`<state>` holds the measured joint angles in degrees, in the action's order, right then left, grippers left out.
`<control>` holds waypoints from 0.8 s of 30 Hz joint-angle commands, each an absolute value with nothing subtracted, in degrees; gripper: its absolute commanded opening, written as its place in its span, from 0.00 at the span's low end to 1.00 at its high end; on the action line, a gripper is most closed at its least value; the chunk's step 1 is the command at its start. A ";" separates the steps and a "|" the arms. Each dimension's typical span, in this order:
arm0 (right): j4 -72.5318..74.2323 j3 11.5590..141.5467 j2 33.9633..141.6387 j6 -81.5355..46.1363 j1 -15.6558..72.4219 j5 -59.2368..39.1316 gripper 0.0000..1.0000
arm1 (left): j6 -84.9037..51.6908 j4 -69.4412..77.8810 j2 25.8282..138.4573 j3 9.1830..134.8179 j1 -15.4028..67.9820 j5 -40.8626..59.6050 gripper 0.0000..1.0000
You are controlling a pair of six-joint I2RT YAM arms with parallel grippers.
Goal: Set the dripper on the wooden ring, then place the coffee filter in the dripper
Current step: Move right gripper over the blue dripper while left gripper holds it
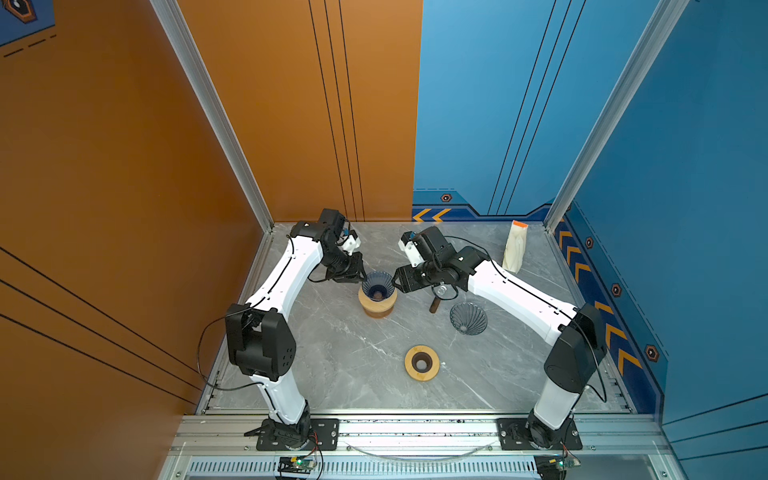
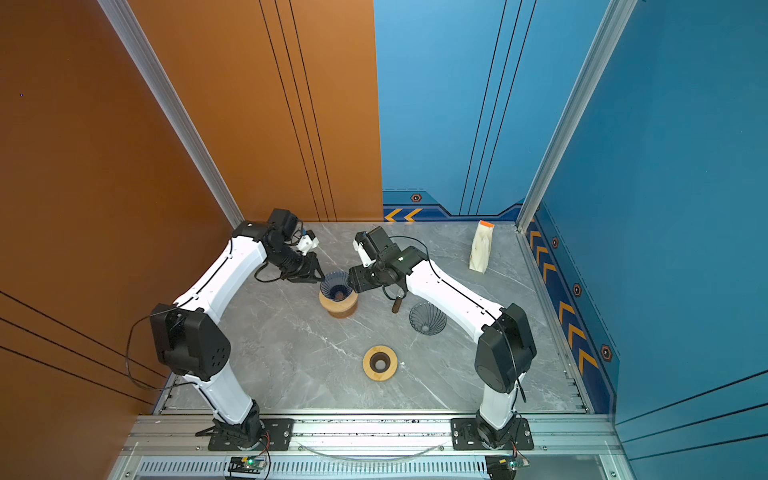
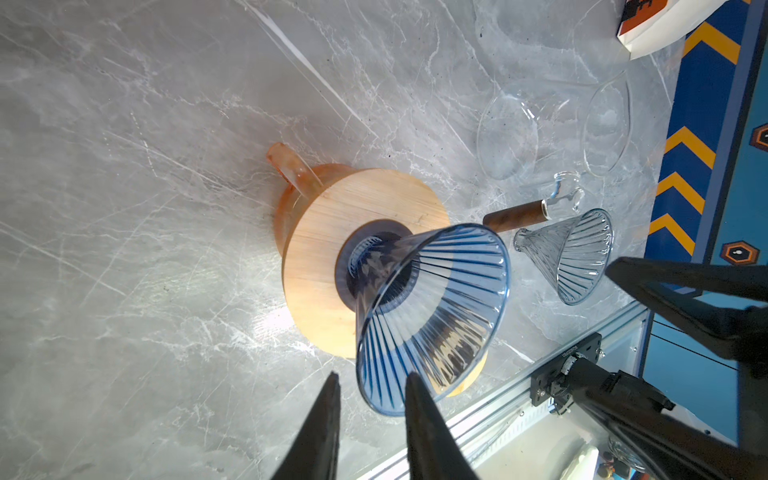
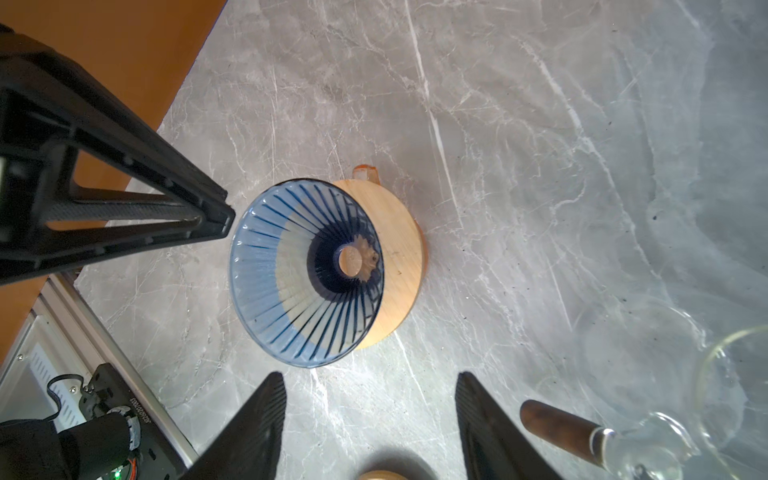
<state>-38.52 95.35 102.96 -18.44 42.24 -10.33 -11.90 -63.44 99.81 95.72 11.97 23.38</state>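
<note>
- Paper for the coffee, the filter itself, could not be seen loose anywhere. I think it was inside the tall white paper pack with the orange top (image 1: 515,247), which stood at the back of the grey marble tabletop (image 1: 353,374), well apart from both arms.
- The blue ribbed glass cone dripper (image 1: 377,284) stood upright with its wide mouth up, so a filter could drop straight in. I saw no paper in it for sure.
- It sat in a round light wooden disc (image 3: 332,216) on top of an orange see-through cup (image 3: 282,195). That kept its pointed end steady and off the tabletop.
- The left end effector (image 3: 370,376) had its two fingers a little apart, with the dripper's rim right at the tips. I could not tell if it touched the rim. It looked placed to stop the dripper from tipping.
- The right end effector (image 4: 370,376) was open wide and gripped nothing, just beside the other side of the dripper.
- A clear ribbed glass cone (image 1: 468,318) stood upright near the right arm, next to a glass jug with a brown wooden handle (image 1: 434,305). A spare wooden ring (image 1: 422,363) lay flat nearer the front.
- The filter had not gone in yet, so I think the job was near its start.
</note>
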 commanded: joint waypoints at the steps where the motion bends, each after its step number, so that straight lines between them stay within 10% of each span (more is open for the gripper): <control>1: -41.37 98.22 104.63 -19.55 42.53 -10.55 0.63 | -13.79 -59.55 99.56 94.62 11.47 22.98 0.24; 24: -42.45 109.72 116.67 -23.96 42.89 -7.58 0.61 | -12.22 -59.45 106.33 98.07 11.16 25.12 0.22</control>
<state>-41.17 107.42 115.50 -22.59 42.54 -9.15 -13.06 -59.48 105.06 96.29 11.68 24.01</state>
